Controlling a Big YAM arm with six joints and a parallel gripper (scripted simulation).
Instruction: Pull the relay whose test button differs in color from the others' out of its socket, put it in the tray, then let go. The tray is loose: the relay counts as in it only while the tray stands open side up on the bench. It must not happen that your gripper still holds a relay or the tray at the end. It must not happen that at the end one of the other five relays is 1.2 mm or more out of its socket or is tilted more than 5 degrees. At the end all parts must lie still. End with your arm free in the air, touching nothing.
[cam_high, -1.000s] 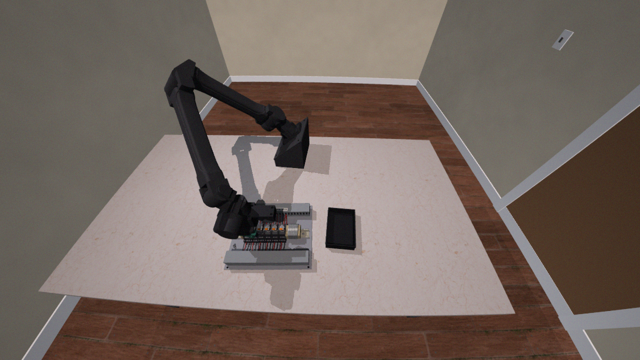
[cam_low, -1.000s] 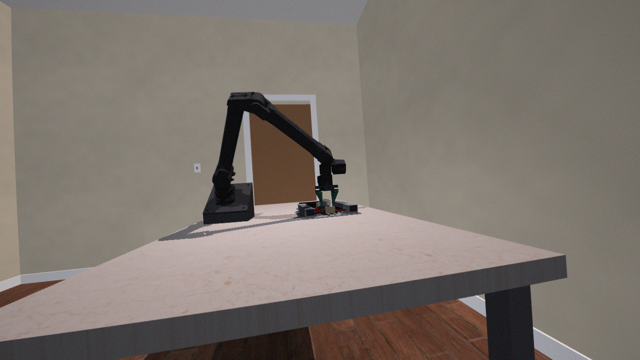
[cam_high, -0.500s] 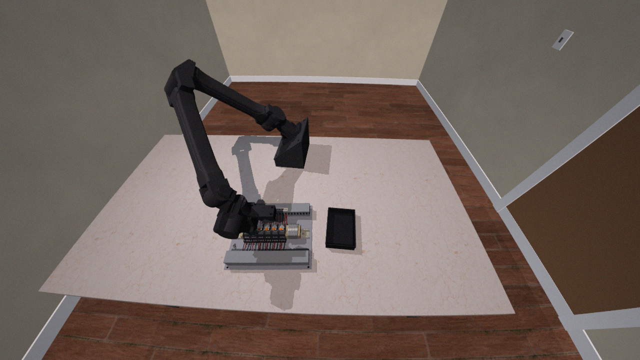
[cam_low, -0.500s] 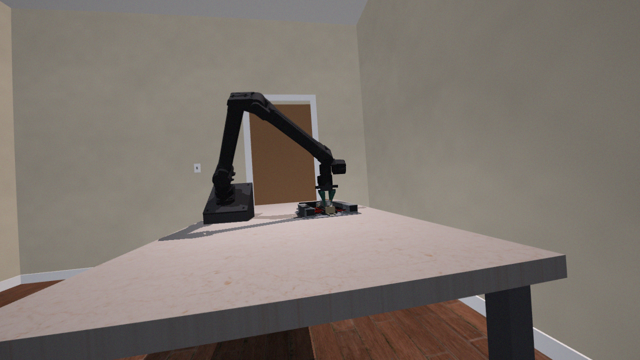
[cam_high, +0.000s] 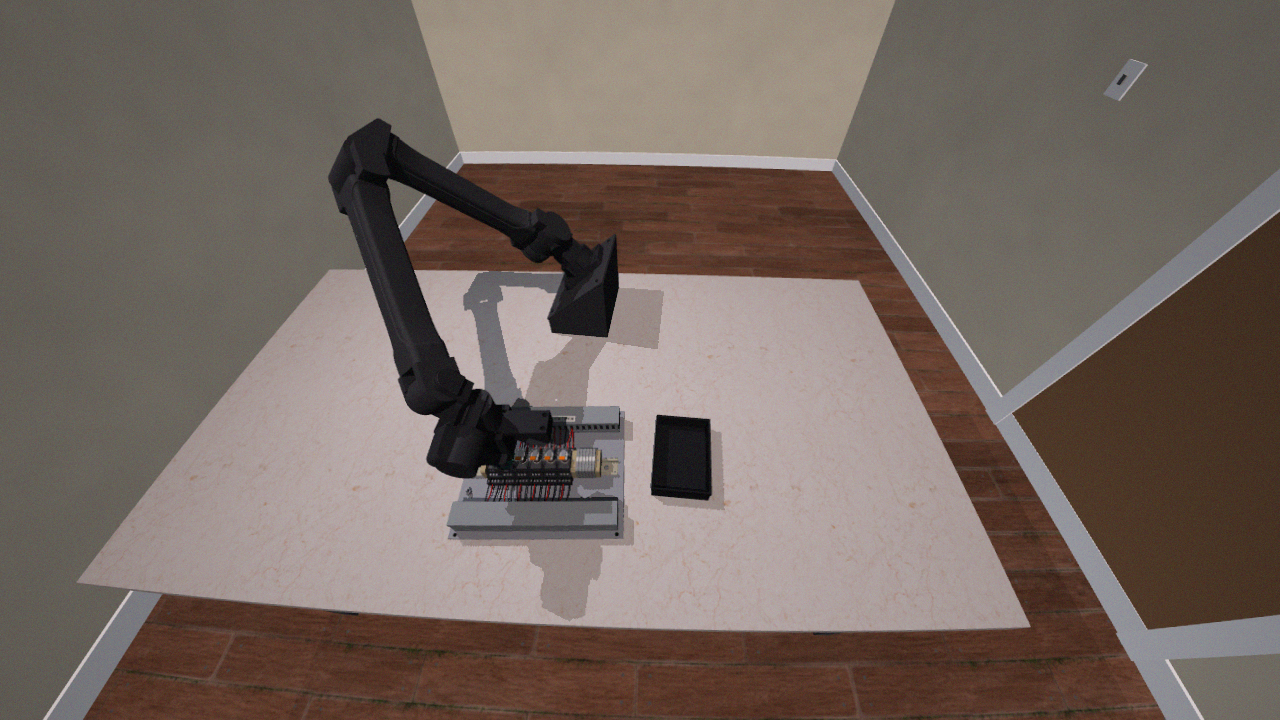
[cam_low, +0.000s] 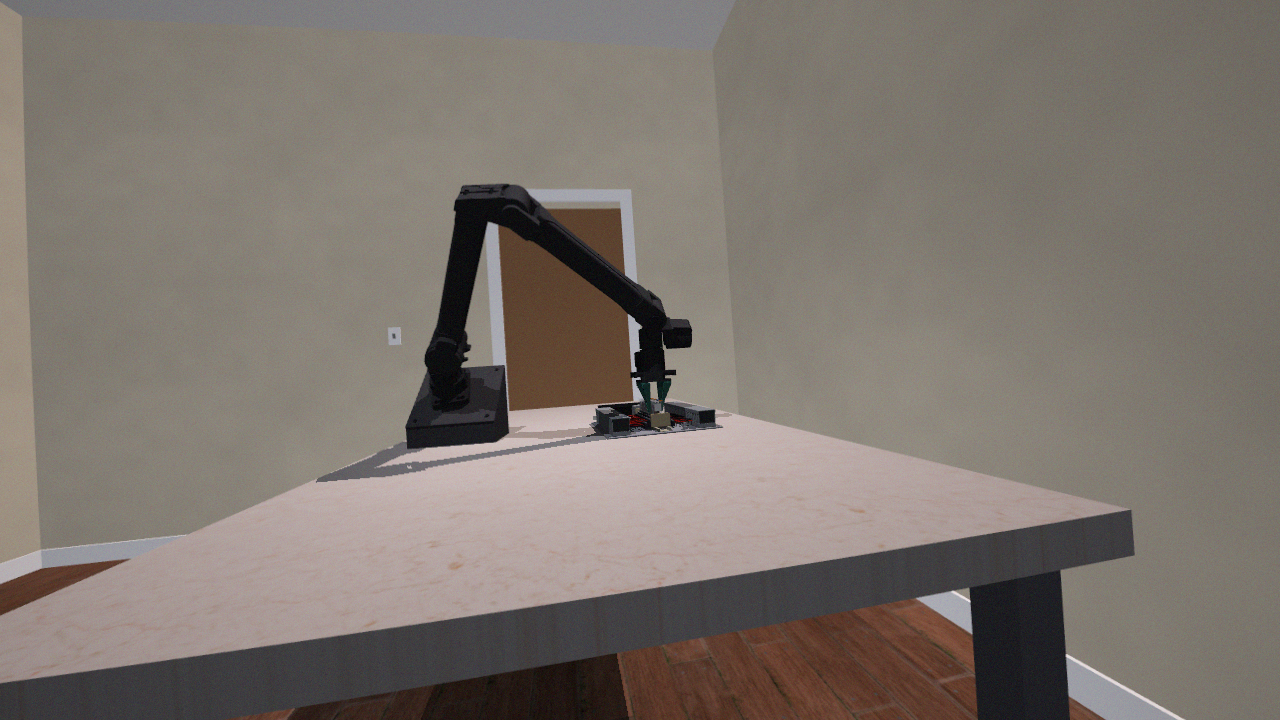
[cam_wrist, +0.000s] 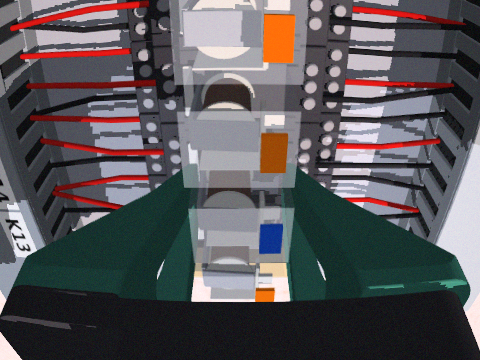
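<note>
The relay with the blue test button (cam_wrist: 270, 239) sits in the socket row in the wrist view, unlike its orange-buttoned neighbours. My gripper (cam_wrist: 240, 179) (cam_low: 655, 409) points down over the row, its green fingers shut on this relay from both sides. The relay stands in line with the others. Relays with orange buttons show above it (cam_wrist: 274, 152) and below it (cam_wrist: 265, 295). The tray (cam_high: 682, 493) stands open side up on the bench, to the right of the relay panel in the top view. The gripper hides part of the row there.
The panel has a grey cable duct (cam_high: 534, 514) along its near side and another duct (cam_high: 597, 415) along its far side. Red and black wires run from the sockets to both ducts. A ribbed metal part (cam_high: 586, 462) stands at the row's right end, on the tray side.
</note>
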